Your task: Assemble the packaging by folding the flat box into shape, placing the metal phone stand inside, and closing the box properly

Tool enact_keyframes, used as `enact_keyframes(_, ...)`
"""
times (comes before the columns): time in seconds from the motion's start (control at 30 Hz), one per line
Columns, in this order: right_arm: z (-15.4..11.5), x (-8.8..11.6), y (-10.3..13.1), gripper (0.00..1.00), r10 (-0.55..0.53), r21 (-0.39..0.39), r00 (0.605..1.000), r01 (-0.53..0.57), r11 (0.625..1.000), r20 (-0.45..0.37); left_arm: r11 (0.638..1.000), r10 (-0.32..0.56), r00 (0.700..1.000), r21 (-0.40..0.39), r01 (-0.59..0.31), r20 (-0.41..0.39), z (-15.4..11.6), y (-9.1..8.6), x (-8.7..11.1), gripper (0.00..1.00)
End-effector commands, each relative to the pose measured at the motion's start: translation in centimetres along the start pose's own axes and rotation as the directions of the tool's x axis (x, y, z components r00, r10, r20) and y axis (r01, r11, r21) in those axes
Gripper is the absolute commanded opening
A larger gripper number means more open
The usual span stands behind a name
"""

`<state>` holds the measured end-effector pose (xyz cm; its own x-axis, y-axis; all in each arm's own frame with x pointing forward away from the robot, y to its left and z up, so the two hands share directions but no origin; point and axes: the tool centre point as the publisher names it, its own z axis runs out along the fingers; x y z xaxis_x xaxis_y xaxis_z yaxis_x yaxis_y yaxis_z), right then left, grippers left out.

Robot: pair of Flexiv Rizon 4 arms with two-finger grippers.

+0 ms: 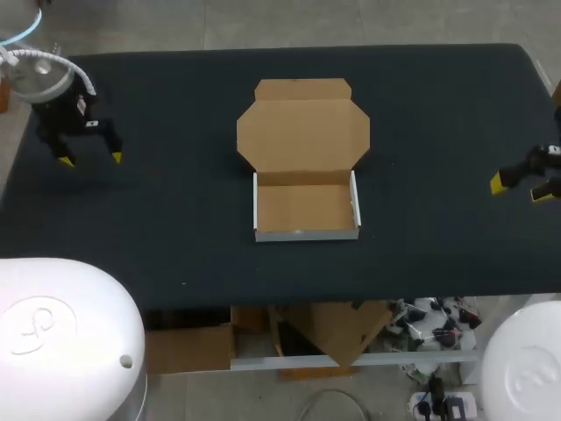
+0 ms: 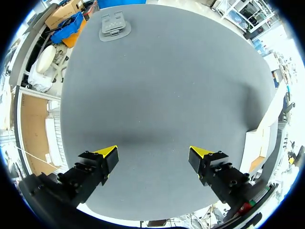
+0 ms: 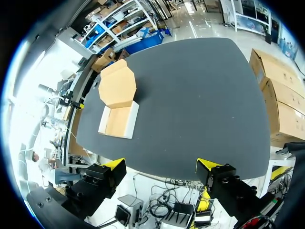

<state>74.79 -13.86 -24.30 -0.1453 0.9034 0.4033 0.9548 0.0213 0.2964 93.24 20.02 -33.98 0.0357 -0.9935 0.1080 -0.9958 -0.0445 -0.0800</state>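
I am looking down on a dark table (image 1: 175,237) with a matte, finely grained cloth-like top. Its long near edge is running straight across the head view.

The box (image 1: 307,209) is sitting about mid-table, already folded into a shallow tray. The low walls are standing upright, white outside and brown cardboard inside. Its lid (image 1: 302,132) is standing open and tilted back on the far side of the tray, a wide panel with clipped corners and a narrower tuck flap at its far end. Wide strips of bare tabletop are showing on both sides of the box.

My left gripper (image 1: 91,159) is hanging over the far left corner area, well apart from the box. In its wrist view the left gripper (image 2: 155,155) is showing its yellow-tipped fingers spread wide with only table (image 2: 167,95) between them. The phone stand (image 2: 114,26) is lying ahead of it near a table edge, well away. It is grey metal with a rounded flat plate and a hinged piece folded down on it.

My right gripper (image 1: 520,188) is sitting at the right edge of the table. In its wrist view the right gripper (image 3: 162,167) also has its fingers parted and holding nothing. The box (image 3: 118,121) is lying well ahead across open table (image 3: 200,95).
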Motion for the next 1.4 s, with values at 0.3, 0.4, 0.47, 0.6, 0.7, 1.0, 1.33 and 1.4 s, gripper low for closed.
enact_keyframes(0.3,-0.1,0.0,-0.1,1.00,0.000,-0.001,1.000,0.000,1.000,0.000,1.000,-0.001,1.000,-0.024,0.001,0.005,-0.3,-0.3,0.0,1.00)
enact_keyframes(0.4,-0.1,0.0,-0.1,1.00,0.000,-0.001,1.000,0.000,1.000,0.000,1.000,-0.001,1.000,-0.024,0.001,0.005,-0.3,-0.3,0.0,1.00)
enact_keyframes(0.47,-0.1,0.0,-0.1,1.00,0.000,-0.001,1.000,0.000,1.000,0.000,1.000,-0.001,1.000,-0.024,0.001,0.005,-0.3,-0.3,0.0,1.00)
enact_keyframes(0.6,-0.1,0.0,-0.1,1.00,0.000,-0.001,1.000,0.000,1.000,0.000,1.000,-0.001,1.000,-0.024,0.001,0.005,-0.3,-0.3,0.0,1.00)
enact_keyframes(0.7,-0.1,0.0,-0.1,1.00,0.000,-0.001,1.000,0.000,1.000,0.000,1.000,-0.001,1.000,-0.024,0.001,0.005,-0.3,-0.3,0.0,1.00)
enact_keyframes(1.0,-0.1,0.0,-0.1,1.00,0.000,-0.001,1.000,0.000,1.000,0.000,1.000,-0.001,1.000,-0.022,0.001,0.013,0.0,-0.7,-0.1,1.00)
enact_keyframes(1.33,-0.1,0.0,-0.1,1.00,0.000,-0.001,1.000,0.000,1.000,0.000,1.000,-0.003,0.999,-0.020,0.003,0.040,1.5,-3.1,-0.7,1.00)
enact_keyframes(1.4,-0.1,0.0,-0.1,1.00,0.000,-0.001,1.000,0.000,1.000,0.000,1.000,-0.004,0.999,-0.023,0.005,0.041,1.9,-3.6,-1.0,1.00)
